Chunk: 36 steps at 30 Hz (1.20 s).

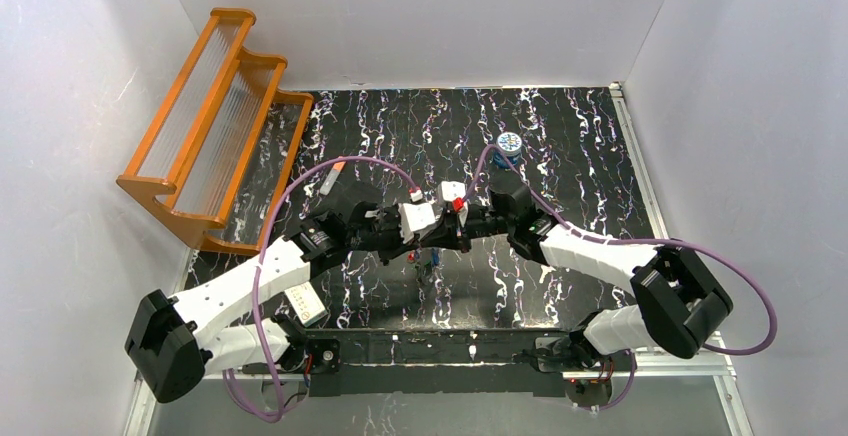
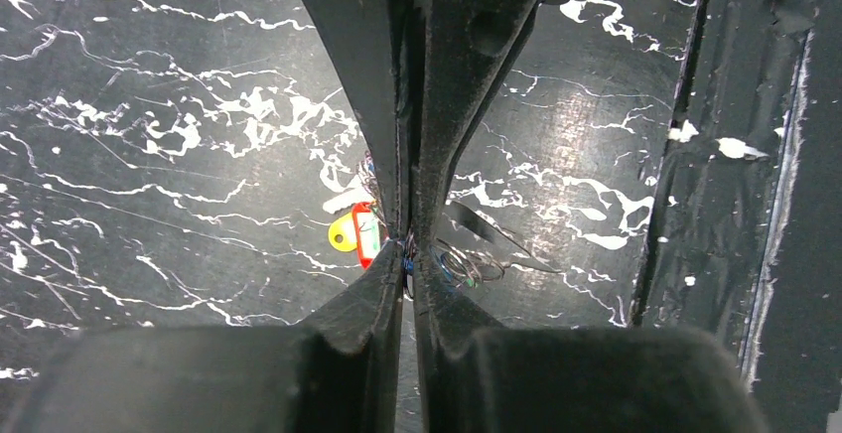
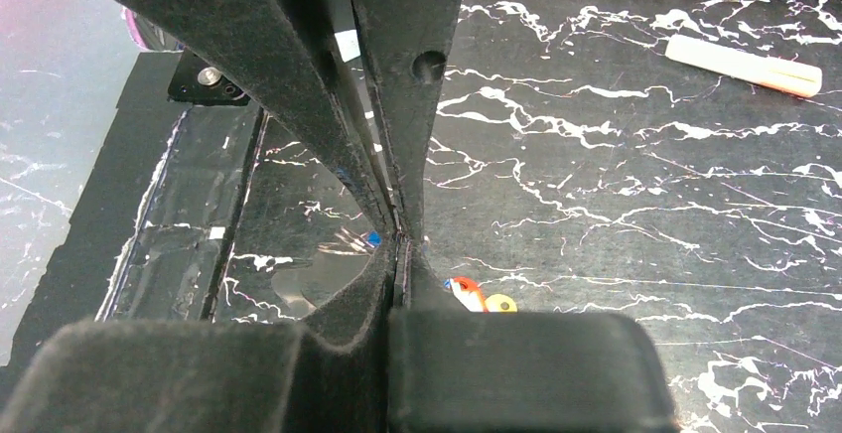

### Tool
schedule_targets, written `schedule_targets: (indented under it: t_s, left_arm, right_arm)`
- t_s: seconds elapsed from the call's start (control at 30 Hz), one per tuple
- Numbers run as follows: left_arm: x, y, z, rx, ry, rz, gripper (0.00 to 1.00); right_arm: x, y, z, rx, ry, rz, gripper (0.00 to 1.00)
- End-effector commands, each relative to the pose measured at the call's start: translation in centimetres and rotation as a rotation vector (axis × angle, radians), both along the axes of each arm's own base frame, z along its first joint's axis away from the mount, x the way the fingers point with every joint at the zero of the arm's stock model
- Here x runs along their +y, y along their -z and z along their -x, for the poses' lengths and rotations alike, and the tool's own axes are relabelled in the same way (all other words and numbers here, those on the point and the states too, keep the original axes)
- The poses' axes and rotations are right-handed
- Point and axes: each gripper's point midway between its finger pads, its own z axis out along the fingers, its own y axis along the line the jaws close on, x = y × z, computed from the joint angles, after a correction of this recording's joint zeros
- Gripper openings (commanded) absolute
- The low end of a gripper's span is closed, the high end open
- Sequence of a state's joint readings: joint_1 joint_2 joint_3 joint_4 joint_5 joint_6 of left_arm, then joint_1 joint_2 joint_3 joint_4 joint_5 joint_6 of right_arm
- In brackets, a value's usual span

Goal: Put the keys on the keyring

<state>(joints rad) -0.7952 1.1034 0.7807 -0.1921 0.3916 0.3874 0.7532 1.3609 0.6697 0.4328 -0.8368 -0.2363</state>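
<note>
Left gripper closed, fingers pressed together, right gripper equally tight, anything pinched too small to tell, small red and yellow plastic-headed keys just beside the left gripper, black white-veined worktop beneath.

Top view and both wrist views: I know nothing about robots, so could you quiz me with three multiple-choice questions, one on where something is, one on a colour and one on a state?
1. Where does the orange rack stand?
A) far left corner of the table
B) far right corner
C) between the arms' bases

2. Which colours are the heads of the keys showing beside the left tool?
A) pink and brown
B) yellow and red
C) purple and grey

3. How do the fingers of the right tool stand?
A) spread wide
B) out of view
C) pressed together

Answers:
1 A: the top view shows it at the back, by the left wall.
2 B: a yellow head and a red one lie side by side.
3 C: the right wrist view shows no gap between them.
</note>
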Motion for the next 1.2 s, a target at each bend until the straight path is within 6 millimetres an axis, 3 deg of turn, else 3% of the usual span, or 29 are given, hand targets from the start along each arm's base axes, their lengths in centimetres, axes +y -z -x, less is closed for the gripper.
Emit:
schedule_targets:
  t_s: [0.0,0.3,0.63,0.8,1.17]
  left_arm:
    - [-0.1,-1.7,0.3,-0.035,-0.002,0.052,0.11]
    - [0.2,-4.4,1.7,-0.149,0.036,0.216,0.30]
    - [0.4,-6.5,2.4,-0.238,0.022,0.385,0.36]
    - [-0.1,-6.6,2.7,-0.226,0.043,0.417,0.35]
    - [0.0,-4.7,3.0,-0.199,0.065,0.367,0.12]
  right_arm:
    - [0.1,-1.7,-0.3,-0.059,0.019,-0.062,0.01]
    - [-0.7,-3.8,1.5,-0.053,0.037,-0.296,0.01]
    - [-0.9,-6.5,2.9,-0.037,-0.022,-0.446,0.01]
    - [-0.9,-7.1,3.1,-0.033,-0.038,-0.466,0.01]
    - [-1.0,-7.7,3.1,-0.029,-0.032,-0.475,0.01]
